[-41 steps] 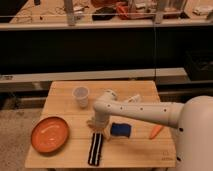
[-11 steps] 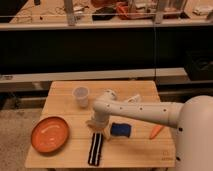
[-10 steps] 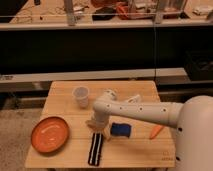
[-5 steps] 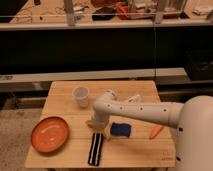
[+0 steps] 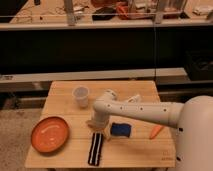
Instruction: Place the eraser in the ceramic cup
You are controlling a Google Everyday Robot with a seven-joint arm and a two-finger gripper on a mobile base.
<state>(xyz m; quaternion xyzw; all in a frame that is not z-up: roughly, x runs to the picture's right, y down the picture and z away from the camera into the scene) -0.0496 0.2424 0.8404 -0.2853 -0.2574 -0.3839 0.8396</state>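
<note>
One each: eraser point(image 5: 95, 149), ceramic cup point(image 5: 81, 96), orange plate point(image 5: 50, 134), blue pad point(image 5: 120, 130), white bottle point(image 5: 133, 99), orange object point(image 5: 156, 131), table point(image 5: 60, 95)

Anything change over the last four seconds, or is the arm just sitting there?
Nothing visibly changed. The hand stays low at the far end of the eraser, which lies flat on the table, not lifted. The ceramic cup, orange plate and blue pad are where they were.

Gripper point(image 5: 96, 125) low at the far end of the eraser point(image 5: 95, 149), fingers spread, just left of the blue pad point(image 5: 120, 130). Bare table point(image 5: 62, 102) between it and the ceramic cup point(image 5: 80, 96) behind; open above the cup's mouth. Orange plate point(image 5: 50, 134) off to the left, apart. White arm point(image 5: 142, 111) barring the right side.
</note>
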